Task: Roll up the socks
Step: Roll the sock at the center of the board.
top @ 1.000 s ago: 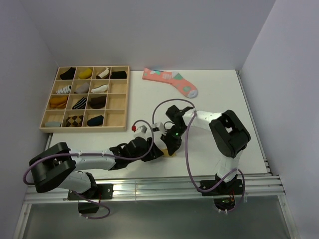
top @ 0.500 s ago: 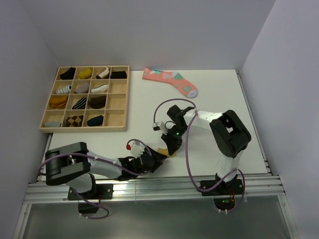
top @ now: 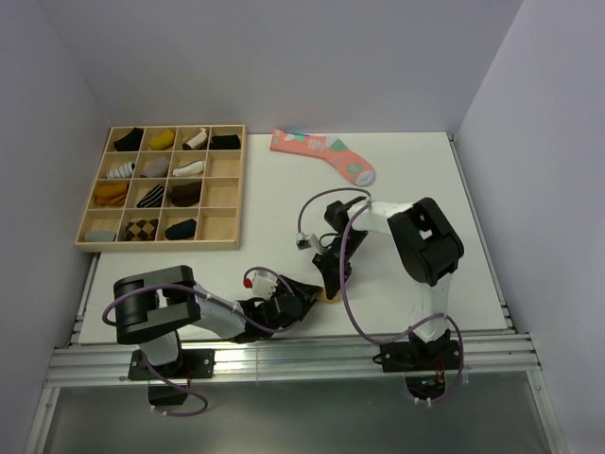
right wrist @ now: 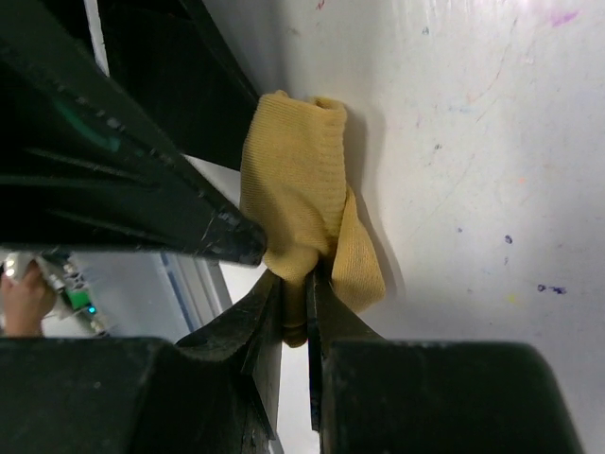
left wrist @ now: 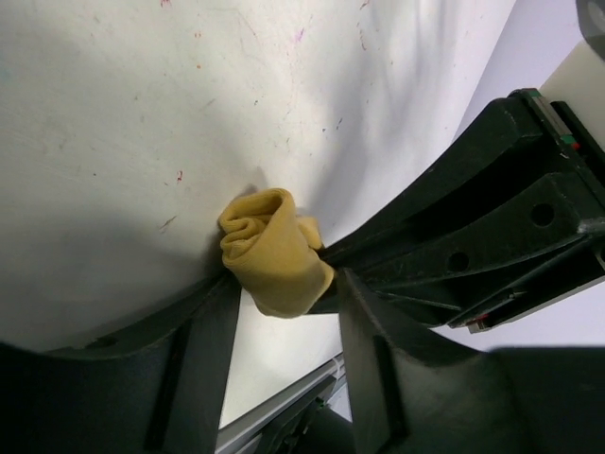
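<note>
The mustard-tan ankle sock (top: pixel 328 296) is bunched into a loose roll near the table's front edge. My right gripper (top: pixel 331 284) is shut on one end of it; the right wrist view shows the sock (right wrist: pixel 293 189) pinched between the jaws of that gripper (right wrist: pixel 295 301). My left gripper (top: pixel 304 301) lies low on the table from the left, open. In the left wrist view its fingers (left wrist: pixel 203 350) straddle the rolled sock (left wrist: pixel 274 251), with the right gripper's black body (left wrist: pixel 473 218) just behind. The black crew sock with white stripes is in the wooden tray.
A wooden compartment tray (top: pixel 159 247) with several rolled socks stands at the back left. The long pink sock (top: pixel 321 153) lies at the back centre. The table's front edge and metal rail (top: pixel 284 355) run just below the grippers.
My left arm has folded back and its gripper has slid along the front edge towards the sock. The right gripper has shifted slightly to the right, still holding the sock.
</note>
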Robot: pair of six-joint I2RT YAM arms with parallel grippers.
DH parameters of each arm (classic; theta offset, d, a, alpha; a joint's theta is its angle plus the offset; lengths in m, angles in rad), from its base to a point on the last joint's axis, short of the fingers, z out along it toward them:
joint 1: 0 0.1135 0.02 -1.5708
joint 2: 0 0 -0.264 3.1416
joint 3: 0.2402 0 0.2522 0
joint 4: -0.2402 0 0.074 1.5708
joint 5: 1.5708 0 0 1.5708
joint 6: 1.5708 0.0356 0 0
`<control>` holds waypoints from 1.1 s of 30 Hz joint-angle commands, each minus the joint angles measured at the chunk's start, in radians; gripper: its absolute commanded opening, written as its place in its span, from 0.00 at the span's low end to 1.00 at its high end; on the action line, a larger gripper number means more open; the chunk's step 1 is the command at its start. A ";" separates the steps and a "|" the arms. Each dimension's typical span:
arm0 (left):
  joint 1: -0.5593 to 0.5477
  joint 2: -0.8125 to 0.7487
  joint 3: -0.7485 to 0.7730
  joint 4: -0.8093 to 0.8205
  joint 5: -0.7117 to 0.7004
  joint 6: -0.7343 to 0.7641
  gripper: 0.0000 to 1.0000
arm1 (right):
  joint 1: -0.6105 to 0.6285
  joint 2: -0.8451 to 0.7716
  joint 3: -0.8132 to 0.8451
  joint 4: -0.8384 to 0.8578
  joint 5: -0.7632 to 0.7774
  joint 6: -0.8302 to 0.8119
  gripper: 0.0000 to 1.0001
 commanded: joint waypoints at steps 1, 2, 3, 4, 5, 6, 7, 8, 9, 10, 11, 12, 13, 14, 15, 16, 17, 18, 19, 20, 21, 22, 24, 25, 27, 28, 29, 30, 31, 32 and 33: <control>-0.006 0.055 0.011 -0.102 -0.030 -0.193 0.50 | -0.018 0.065 -0.002 -0.095 0.117 -0.104 0.04; -0.006 0.062 0.014 -0.100 -0.027 -0.194 0.48 | -0.022 0.067 0.006 -0.104 0.114 -0.118 0.03; -0.006 0.078 0.022 -0.106 -0.018 -0.197 0.48 | -0.025 0.074 0.008 -0.118 0.105 -0.123 0.04; -0.006 0.088 0.029 -0.096 -0.015 -0.194 0.46 | -0.023 0.079 0.012 -0.120 0.102 -0.126 0.04; -0.006 0.095 0.031 -0.091 -0.014 -0.193 0.45 | -0.026 0.082 0.015 -0.129 0.096 -0.135 0.04; -0.006 0.107 0.034 -0.089 -0.009 -0.194 0.45 | -0.026 0.094 0.018 -0.150 0.084 -0.144 0.04; -0.006 0.112 0.042 -0.089 -0.006 -0.190 0.44 | -0.028 0.099 0.023 -0.152 0.082 -0.143 0.04; -0.006 0.114 0.046 -0.086 -0.003 -0.184 0.43 | -0.029 0.105 0.025 -0.151 0.082 -0.137 0.04; -0.006 0.118 0.049 -0.091 -0.001 -0.170 0.43 | -0.032 0.116 0.029 -0.148 0.085 -0.137 0.04; -0.006 0.118 0.060 -0.092 0.009 -0.162 0.43 | -0.034 0.120 0.035 -0.143 0.093 -0.124 0.04; -0.007 0.121 0.068 -0.111 0.015 -0.158 0.43 | -0.037 0.125 0.038 -0.131 0.097 -0.115 0.04; -0.007 0.123 0.080 -0.118 0.022 -0.150 0.43 | -0.038 0.134 0.041 -0.129 0.097 -0.111 0.04; -0.007 0.126 0.082 -0.120 0.029 -0.147 0.43 | -0.041 0.137 0.049 -0.132 0.094 -0.109 0.04; -0.007 0.137 0.083 -0.112 0.043 -0.148 0.42 | -0.041 0.142 0.052 -0.135 0.091 -0.109 0.04; -0.007 0.141 0.083 -0.109 0.052 -0.150 0.41 | -0.041 0.142 0.055 -0.138 0.090 -0.109 0.04; -0.007 0.147 0.086 -0.108 0.058 -0.148 0.37 | -0.043 0.140 0.057 -0.137 0.091 -0.104 0.04; -0.007 0.158 0.091 -0.112 0.074 -0.148 0.36 | -0.043 0.140 0.057 -0.137 0.088 -0.104 0.04; -0.007 0.163 0.101 -0.129 0.081 -0.148 0.35 | -0.043 0.139 0.057 -0.137 0.088 -0.106 0.04; -0.007 0.164 0.106 -0.138 0.086 -0.148 0.32 | -0.043 0.137 0.055 -0.137 0.088 -0.106 0.04; -0.007 0.169 0.112 -0.149 0.097 -0.148 0.30 | -0.043 0.137 0.055 -0.135 0.086 -0.106 0.04; -0.007 0.172 0.118 -0.158 0.101 -0.147 0.28 | -0.043 0.139 0.054 -0.132 0.088 -0.106 0.04; -0.007 0.174 0.122 -0.163 0.104 -0.147 0.22 | -0.043 0.139 0.054 -0.132 0.089 -0.104 0.04; -0.006 0.177 0.129 -0.186 0.109 -0.148 0.13 | -0.043 0.136 0.051 -0.125 0.093 -0.097 0.06; -0.001 0.177 0.132 -0.194 0.114 -0.147 0.10 | -0.043 0.133 0.049 -0.118 0.097 -0.089 0.08; 0.007 0.178 0.137 -0.200 0.129 -0.130 0.02 | -0.045 0.111 0.042 -0.102 0.111 -0.069 0.17; 0.011 0.180 0.141 -0.221 0.134 -0.124 0.00 | -0.045 0.101 0.035 -0.089 0.119 -0.059 0.21; 0.019 0.178 0.145 -0.232 0.140 -0.118 0.00 | -0.045 0.075 0.032 -0.076 0.122 -0.054 0.27; 0.022 0.178 0.154 -0.249 0.141 -0.106 0.00 | -0.046 0.064 0.026 -0.077 0.122 -0.051 0.30; 0.031 0.177 0.158 -0.273 0.146 -0.096 0.00 | -0.049 0.052 0.023 -0.074 0.122 -0.036 0.33; 0.034 0.172 0.164 -0.290 0.147 -0.086 0.00 | -0.051 0.023 0.020 -0.057 0.126 -0.025 0.36; 0.039 0.169 0.174 -0.302 0.147 -0.069 0.00 | -0.054 0.009 0.015 -0.046 0.134 -0.014 0.45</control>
